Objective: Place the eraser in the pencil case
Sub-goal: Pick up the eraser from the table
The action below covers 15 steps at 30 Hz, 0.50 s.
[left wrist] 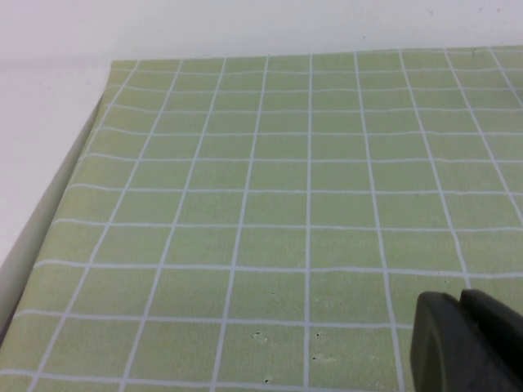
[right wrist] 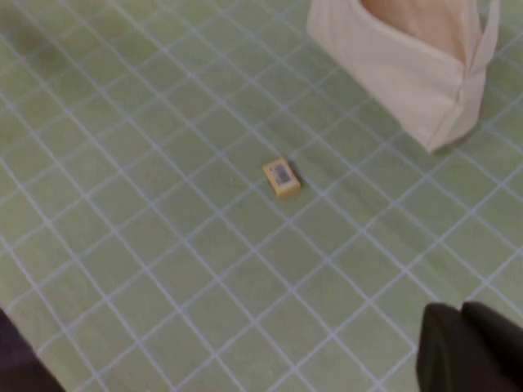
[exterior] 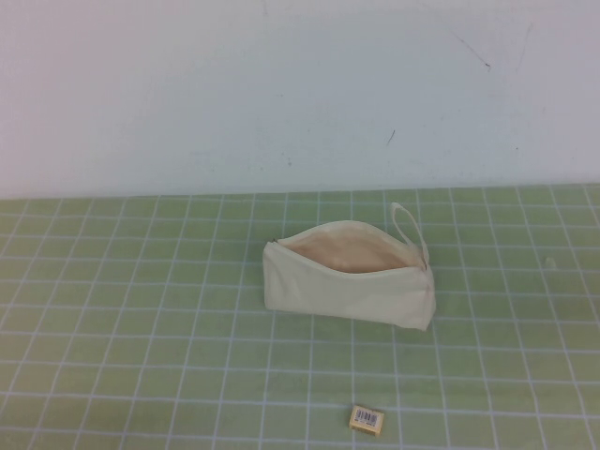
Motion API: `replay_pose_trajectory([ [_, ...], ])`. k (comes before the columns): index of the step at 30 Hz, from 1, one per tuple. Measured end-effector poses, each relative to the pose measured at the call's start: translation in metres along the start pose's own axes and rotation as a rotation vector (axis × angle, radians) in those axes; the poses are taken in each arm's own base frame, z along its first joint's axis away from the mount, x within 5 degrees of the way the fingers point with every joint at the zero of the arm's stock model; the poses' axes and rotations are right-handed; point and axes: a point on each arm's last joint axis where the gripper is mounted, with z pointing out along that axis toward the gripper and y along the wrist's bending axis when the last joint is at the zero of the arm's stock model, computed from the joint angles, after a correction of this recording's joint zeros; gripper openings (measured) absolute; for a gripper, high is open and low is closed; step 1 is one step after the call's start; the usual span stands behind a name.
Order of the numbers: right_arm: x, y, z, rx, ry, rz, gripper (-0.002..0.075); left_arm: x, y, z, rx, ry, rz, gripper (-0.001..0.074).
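The cream-white pencil case [exterior: 349,286] lies on the green grid mat, unzipped, with its beige lining showing and a loop strap [exterior: 410,227] at its right end. The tiny tan eraser [exterior: 367,418] with a barcode label lies on the mat in front of the case, near the front edge. In the right wrist view the eraser [right wrist: 281,176] and one end of the case [right wrist: 409,69] show; my right gripper [right wrist: 462,314] hovers apart from both, fingers together and empty. My left gripper [left wrist: 462,304] is shut over bare mat. Neither gripper shows in the high view.
The green grid mat [exterior: 141,309] covers the table up to a white wall [exterior: 281,84] at the back. The mat's left edge [left wrist: 65,188] and the white surface beside it show in the left wrist view.
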Motion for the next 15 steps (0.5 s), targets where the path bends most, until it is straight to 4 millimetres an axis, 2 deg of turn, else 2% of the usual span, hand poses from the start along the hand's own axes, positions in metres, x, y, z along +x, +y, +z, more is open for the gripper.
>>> replay_pose_trajectory([
  [4,-0.015,-0.023,0.014,-0.042,0.134,-0.033,-0.0001,0.000,0.000,0.000,0.000,0.000,0.000,-0.0001],
  [7,-0.021,-0.031,0.032,-0.079,0.240,-0.084,-0.0001,0.000,0.000,0.000,0.000,0.000,0.000,-0.0001],
  [11,-0.027,-0.027,0.060,-0.099,0.397,-0.176,-0.0001,0.000,0.000,0.000,0.000,0.000,0.000,-0.0001],
  [15,-0.034,-0.013,0.097,-0.070,0.543,-0.313,-0.0001,0.000,0.000,0.000,0.000,0.000,0.000,-0.0001],
])
